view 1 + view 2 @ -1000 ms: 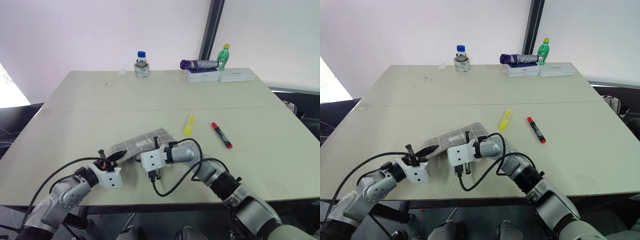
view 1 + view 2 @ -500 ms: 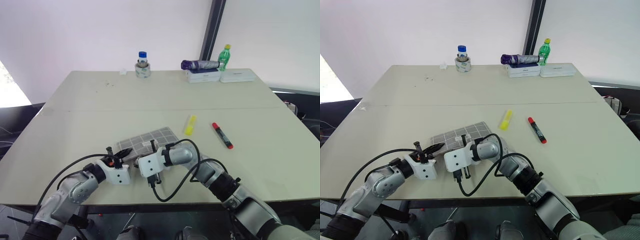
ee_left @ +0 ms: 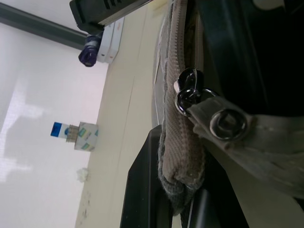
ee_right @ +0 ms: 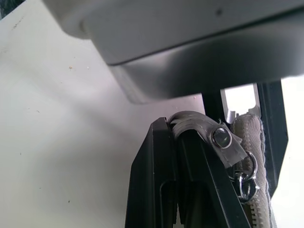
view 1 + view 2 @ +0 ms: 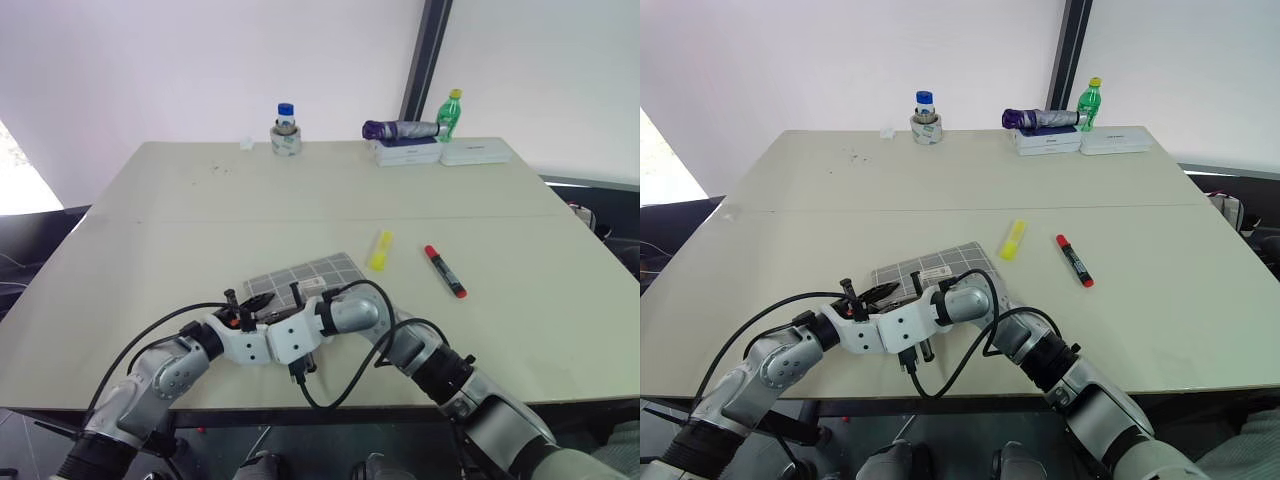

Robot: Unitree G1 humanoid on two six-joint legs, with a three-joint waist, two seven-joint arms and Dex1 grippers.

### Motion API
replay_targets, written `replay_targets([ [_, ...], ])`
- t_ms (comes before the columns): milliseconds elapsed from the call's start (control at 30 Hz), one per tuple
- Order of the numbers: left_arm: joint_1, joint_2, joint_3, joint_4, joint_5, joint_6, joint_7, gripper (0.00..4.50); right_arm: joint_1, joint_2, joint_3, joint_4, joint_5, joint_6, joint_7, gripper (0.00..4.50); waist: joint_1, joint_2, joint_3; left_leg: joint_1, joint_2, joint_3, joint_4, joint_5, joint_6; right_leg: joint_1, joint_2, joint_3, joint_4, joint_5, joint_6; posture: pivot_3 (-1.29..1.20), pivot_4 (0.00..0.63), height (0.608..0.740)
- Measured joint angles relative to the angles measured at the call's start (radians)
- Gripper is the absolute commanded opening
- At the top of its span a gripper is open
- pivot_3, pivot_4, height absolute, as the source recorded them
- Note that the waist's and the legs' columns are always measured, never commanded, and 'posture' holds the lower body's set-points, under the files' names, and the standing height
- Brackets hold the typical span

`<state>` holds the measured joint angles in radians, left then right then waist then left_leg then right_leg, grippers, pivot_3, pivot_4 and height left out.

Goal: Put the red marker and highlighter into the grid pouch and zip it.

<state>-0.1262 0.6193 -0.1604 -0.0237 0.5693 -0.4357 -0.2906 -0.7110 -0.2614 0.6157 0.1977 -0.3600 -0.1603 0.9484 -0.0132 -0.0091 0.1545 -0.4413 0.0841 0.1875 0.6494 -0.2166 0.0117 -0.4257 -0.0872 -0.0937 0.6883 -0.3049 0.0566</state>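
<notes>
Near the table's [image 5: 150,230] front edge, left gripper [image 5: 252,301] pinches the pouch [image 5: 320,272] end; right gripper [image 4: 190,156] clamps the zipper pull [image 4: 223,138]. Marker [image 5: 443,270] and highlighter [image 5: 379,250] lie beyond.

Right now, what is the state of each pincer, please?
Left pincer: closed on the zipper end of the grid pouch.
Right pincer: closed on the pouch's zipper pull tab.
</notes>
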Motion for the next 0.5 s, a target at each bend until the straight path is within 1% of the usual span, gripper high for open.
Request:
replay_targets([
  [67,0.010,0.000,0.009,0.000,-0.017,0.001,0.004,0.00,0.000,-0.016,-0.012,0.001,0.003,0.002,-0.005,0.03,-0.002,0.000,0.000,0.000,0.000,0.000,0.000,0.000,0.000,0.000,0.000,0.000,0.000,0.000,0.000,0.00,0.150,0.740],
  [167,0.018,0.001,0.020,0.000,-0.046,0.013,0.003,0.00,0.002,-0.032,-0.053,0.001,0.051,0.037,0.011,0.90,-0.005,0.000,0.000,0.000,0.001,0.000,0.000,0.000,0.000,0.000,0.000,0.000,0.000,0.000,0.000,0.00,0.150,0.740],
  [300,0.024,-0.003,0.030,0.000,-0.082,0.024,0.003,0.00,0.039,-0.055,-0.115,-0.034,0.138,0.060,0.033,2.84,-0.006,0.000,0.000,0.000,0.001,0.000,0.000,0.000,0.000,0.000,0.000,0.000,0.000,0.000,0.000,0.00,0.150,0.740],
  [367,0.030,-0.015,0.046,0.000,-0.122,0.041,0.002,0.00,0.072,-0.083,-0.144,-0.083,0.197,0.085,0.059,3.94,-0.004,0.000,0.000,0.000,0.001,0.000,0.000,0.000,0.001,0.000,0.000,0.000,0.000,0.000,0.000,0.00,0.150,0.740],
  [500,0.043,-0.035,0.072,0.000,-0.203,0.075,-0.013,0.00,0.126,-0.132,-0.231,-0.150,0.313,0.175,0.094,3.94,-0.002,0.000,0.000,0.000,0.000,-0.001,0.000,-0.001,0.002,0.000,-0.001,0.000,-0.001,0.000,0.000,0.00,0.150,0.740],
])
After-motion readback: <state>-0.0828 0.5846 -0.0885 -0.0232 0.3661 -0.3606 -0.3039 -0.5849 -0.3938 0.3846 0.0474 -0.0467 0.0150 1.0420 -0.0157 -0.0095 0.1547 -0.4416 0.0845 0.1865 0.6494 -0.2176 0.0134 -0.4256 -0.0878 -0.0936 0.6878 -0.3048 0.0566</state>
